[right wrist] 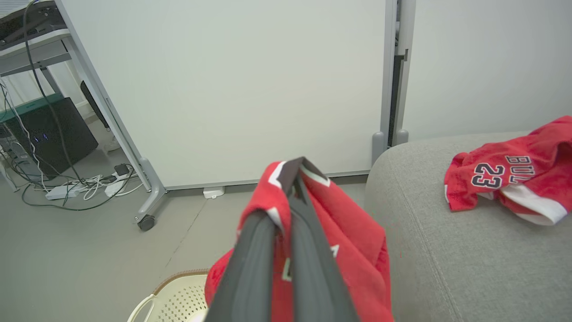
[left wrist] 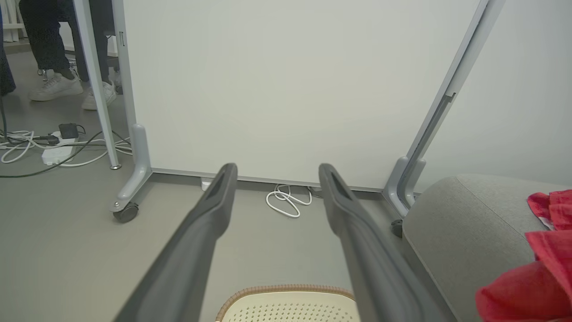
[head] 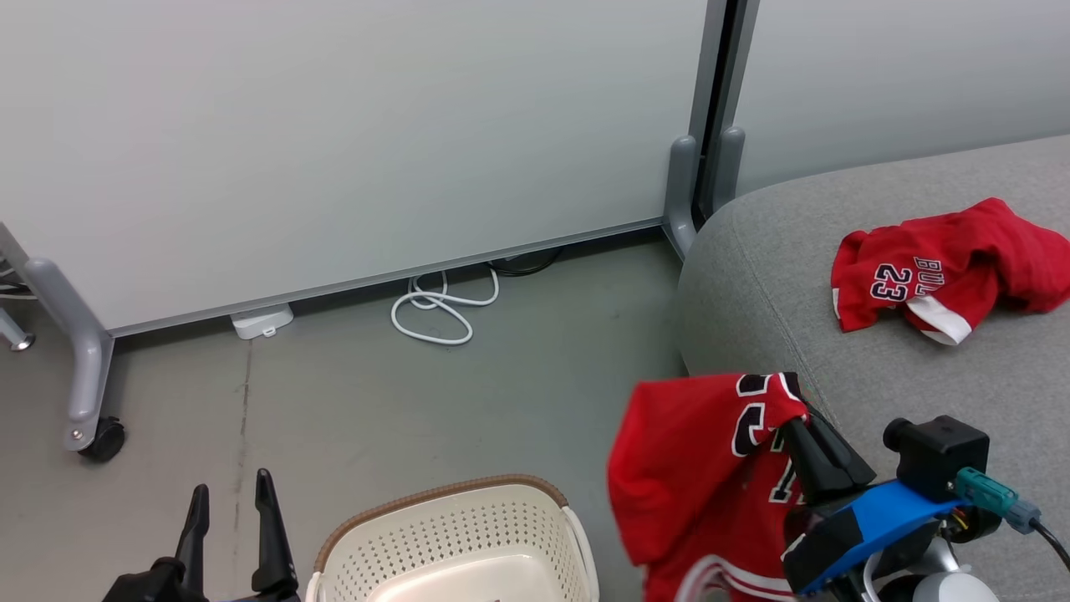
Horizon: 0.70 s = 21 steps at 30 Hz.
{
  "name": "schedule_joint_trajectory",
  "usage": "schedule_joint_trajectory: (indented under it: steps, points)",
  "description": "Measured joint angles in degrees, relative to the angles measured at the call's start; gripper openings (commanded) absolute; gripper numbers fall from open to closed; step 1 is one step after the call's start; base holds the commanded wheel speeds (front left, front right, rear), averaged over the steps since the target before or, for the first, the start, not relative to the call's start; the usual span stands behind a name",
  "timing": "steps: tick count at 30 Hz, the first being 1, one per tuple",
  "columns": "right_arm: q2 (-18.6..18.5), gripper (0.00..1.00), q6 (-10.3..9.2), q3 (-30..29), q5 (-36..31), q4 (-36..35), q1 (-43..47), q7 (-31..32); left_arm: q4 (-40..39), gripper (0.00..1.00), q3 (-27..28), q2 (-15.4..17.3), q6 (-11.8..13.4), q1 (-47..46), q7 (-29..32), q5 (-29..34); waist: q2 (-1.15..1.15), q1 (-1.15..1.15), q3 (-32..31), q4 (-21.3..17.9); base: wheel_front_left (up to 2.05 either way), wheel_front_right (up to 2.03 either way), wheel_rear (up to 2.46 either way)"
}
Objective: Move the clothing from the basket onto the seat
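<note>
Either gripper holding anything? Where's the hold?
Right gripper: jaws shut on the red jersey, at its white-trimmed edge. Left gripper: jaws open, empty.

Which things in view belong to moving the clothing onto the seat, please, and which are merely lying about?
Job: hanging red garment in the shut jaws of the right gripper; second red garment lying on the seat; basket.
Lying about: white cable coil; wheeled partition; power strip with cords.

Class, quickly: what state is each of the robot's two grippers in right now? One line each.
Left gripper: open, fingers spread, holding nothing.
Right gripper: closed, holding the red basketball garment, which hangs from its fingers.
</note>
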Motion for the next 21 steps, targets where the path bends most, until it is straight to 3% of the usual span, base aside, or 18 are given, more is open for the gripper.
schedule_joint_trajectory:
  steps: [9, 21]
  points:
    - [0.71, 0.00, 0.00, 0.19, -0.40, -2.58, 0.89, 1.30, -1.89, 1.00, 0.24, -1.16, -1.51, 0.69, 0.00, 2.42, 0.00, 0.00, 0.69, -1.19, 0.00, 0.00, 0.00]
    - [1.15, 0.00, 0.00, 2.08, -0.48, -2.74, 0.27, 1.08, -1.71, 1.00, 0.05, -0.90, -3.46, -1.47, 0.00, 3.23, 0.00, 0.01, 2.57, -10.22, 0.00, 0.00, 0.00]
